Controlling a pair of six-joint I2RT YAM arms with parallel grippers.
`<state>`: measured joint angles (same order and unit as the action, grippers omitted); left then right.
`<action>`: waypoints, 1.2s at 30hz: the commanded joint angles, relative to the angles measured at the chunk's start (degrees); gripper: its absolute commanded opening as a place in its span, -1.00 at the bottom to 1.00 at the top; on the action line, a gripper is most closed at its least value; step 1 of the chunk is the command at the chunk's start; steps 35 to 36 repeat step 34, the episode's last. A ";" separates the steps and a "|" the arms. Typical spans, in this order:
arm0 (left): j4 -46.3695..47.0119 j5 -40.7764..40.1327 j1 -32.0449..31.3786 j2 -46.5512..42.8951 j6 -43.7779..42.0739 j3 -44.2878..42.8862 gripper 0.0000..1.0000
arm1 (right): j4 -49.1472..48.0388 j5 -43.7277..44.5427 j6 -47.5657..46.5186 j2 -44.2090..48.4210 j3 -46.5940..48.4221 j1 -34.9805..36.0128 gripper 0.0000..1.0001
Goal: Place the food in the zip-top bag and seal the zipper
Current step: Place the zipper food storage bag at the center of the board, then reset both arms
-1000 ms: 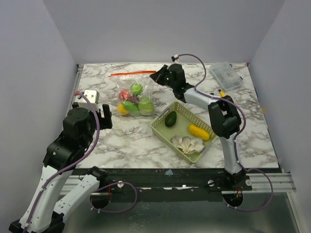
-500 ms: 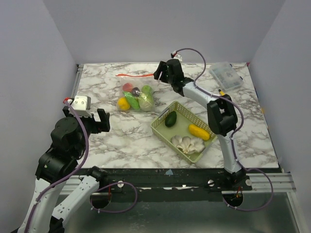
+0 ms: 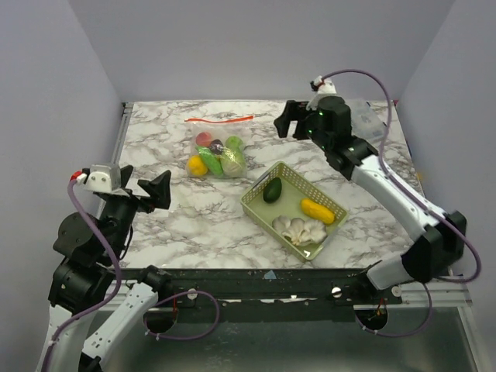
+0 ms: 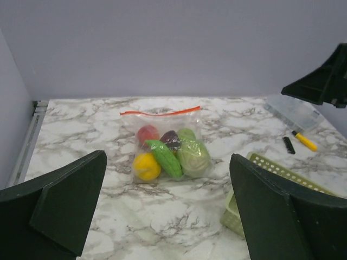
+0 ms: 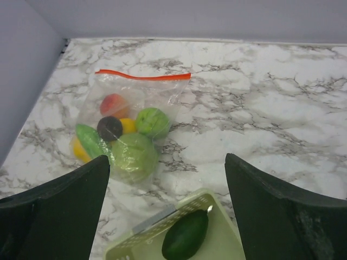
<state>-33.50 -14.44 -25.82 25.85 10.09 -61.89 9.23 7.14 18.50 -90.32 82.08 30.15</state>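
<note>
We are seeing the clear zip-top bag (image 3: 218, 152) lying flat on the marble table (image 3: 194, 221), toward the far side and left of the middle. Its orange-red zipper (image 3: 219, 119) is lying at the far end of the bag as one thin line, but we cannot tell whether it is pressed closed. Inside the bag several toy foods are resting close together: a red fruit (image 5: 114, 103), a dark purple piece (image 5: 110, 128), a round green fruit (image 5: 152, 121), a pale green cabbage (image 5: 133, 154), a long green vegetable (image 5: 91, 141) and a yellow fruit (image 4: 146, 166). Just to the right of the bag, the pale green mesh basket (image 3: 254, 204) is sitting at an angle and is holding a dark green avocado (image 3: 272, 189), a yellow piece (image 3: 318, 210) and a white mushroom cluster (image 3: 301, 229). The left gripper (image 4: 168, 158) is hanging over the near left part of the table, well apart from the bag, with its fingers spread wide and nothing between them. The right gripper (image 5: 166, 161) is hovering above the far right area, facing the bag and the basket, and its fingers are also spread and holding nothing. Near the far right corner a clear lidded box (image 4: 295, 110) is lying, and a yellow marker pen (image 4: 305, 141) is lying just in front of it.
</note>
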 commanded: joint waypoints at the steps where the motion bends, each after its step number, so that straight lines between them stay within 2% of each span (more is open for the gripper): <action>1: 9.41 4.60 0.25 -4.19 -0.59 2.65 0.97 | 2.59 -1.59 -3.02 13.88 -10.18 -0.25 0.82; 8: 14.52 5.60 0.25 -8.08 -1.47 5.25 0.97 | 2.03 -2.85 -2.80 37.28 -22.15 -0.20 0.99; 13: 16.71 5.63 0.25 -9.82 -2.00 6.86 0.97 | 6.38 -1.46 -3.74 49.21 -23.17 -0.18 0.99; 17: 17.74 4.65 0.26 -9.91 -1.92 7.22 0.97 | 9.49 2.88 -2.97 55.54 -23.61 -0.18 0.99; 26: 18.46 4.58 0.25 -9.13 -1.74 6.61 0.97 | 14.51 11.11 -0.24 61.25 -22.04 -0.20 0.99; 36: 18.64 4.34 0.25 -9.19 -1.25 6.87 0.97 | 16.30 12.44 -1.11 62.49 -20.71 -0.23 0.99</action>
